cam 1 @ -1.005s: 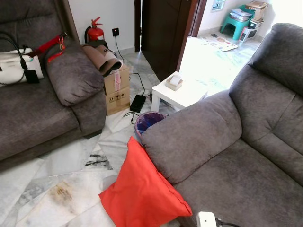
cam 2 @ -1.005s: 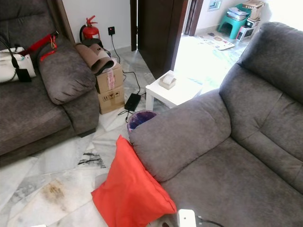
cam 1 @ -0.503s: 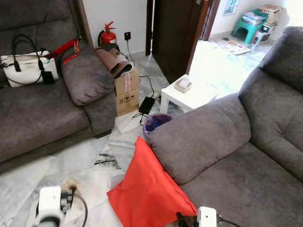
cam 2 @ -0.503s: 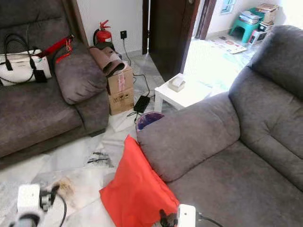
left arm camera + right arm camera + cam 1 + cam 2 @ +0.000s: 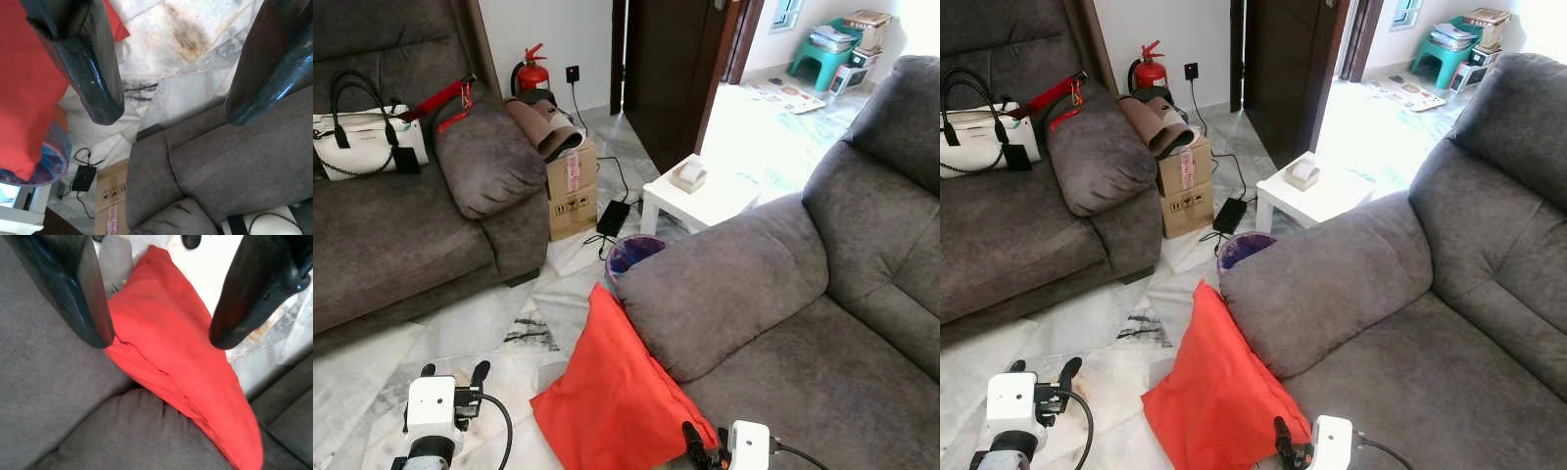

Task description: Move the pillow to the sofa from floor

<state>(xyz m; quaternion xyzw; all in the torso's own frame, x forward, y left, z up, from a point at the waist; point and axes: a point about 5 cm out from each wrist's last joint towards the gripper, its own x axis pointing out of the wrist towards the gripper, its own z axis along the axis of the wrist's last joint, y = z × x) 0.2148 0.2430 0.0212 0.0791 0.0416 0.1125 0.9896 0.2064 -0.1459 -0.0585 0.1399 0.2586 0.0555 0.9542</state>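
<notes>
The red pillow (image 5: 612,392) stands on edge on the marble floor, leaning against the armrest (image 5: 724,284) of the grey sofa (image 5: 832,352) on my right. My right gripper (image 5: 697,446) is low at the pillow's near right corner, beside the sofa's front. In the right wrist view its fingers (image 5: 78,293) stand open with the pillow (image 5: 166,357) between and beyond them, apart from it. My left gripper (image 5: 453,372) hovers open over the floor to the pillow's left. In the left wrist view its fingers (image 5: 93,73) are spread, with the pillow's edge (image 5: 29,98) to one side.
A second grey sofa (image 5: 391,225) with a white handbag (image 5: 362,137) stands at the left. Behind the pillow are a purple bin (image 5: 631,255), a white side table (image 5: 700,196), a cardboard box (image 5: 571,186), a power adapter with cable (image 5: 612,215) and a fire extinguisher (image 5: 532,70).
The camera has shifted. Both arms have come up at the bottom of the head views, the left gripper's open fingers now showing. The pillow has not moved.
</notes>
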